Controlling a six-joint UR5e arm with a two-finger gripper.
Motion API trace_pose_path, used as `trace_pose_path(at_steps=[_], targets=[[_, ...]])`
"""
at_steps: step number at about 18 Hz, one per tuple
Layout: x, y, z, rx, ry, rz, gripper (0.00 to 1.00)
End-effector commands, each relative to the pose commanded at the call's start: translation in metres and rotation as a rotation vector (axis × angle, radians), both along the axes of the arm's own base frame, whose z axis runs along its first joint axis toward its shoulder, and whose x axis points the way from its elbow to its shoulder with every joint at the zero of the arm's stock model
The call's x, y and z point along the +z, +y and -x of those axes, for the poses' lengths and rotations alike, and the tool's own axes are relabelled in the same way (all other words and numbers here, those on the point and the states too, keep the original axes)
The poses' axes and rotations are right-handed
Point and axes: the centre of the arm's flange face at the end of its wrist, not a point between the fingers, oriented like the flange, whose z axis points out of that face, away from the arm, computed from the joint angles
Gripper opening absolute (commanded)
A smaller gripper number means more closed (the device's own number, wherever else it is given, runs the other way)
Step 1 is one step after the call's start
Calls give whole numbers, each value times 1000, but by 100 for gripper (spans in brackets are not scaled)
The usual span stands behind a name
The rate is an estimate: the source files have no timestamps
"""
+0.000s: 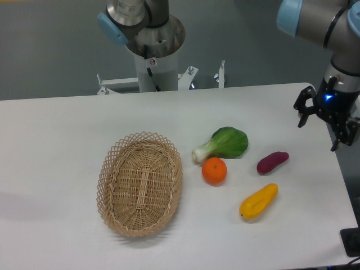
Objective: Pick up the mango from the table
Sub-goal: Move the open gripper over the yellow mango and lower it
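Note:
The mango (pixel 259 202) is an elongated glossy yellow fruit lying on the white table (pixel 62 129) at the front right. My gripper (pixel 322 128) hangs above the table's right edge, well behind and to the right of the mango. Its two dark fingers are spread apart with nothing between them. Nothing touches the mango.
A purple sweet potato (pixel 272 162) lies just behind the mango. A round orange (pixel 214 171) and a green bok choy (pixel 223 143) lie to the mango's left. An oval wicker basket (pixel 140 183) stands left of centre. The arm's base column (pixel 153 56) stands behind the table.

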Motion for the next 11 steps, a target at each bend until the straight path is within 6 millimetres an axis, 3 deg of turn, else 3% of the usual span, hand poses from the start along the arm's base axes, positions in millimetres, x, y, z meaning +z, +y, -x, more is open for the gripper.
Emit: trace_pose_path(at_steps=[6,11], targets=[[-13,23,-10,14,1,-9,100],[-42,87,-26,139,6,-57,100]])
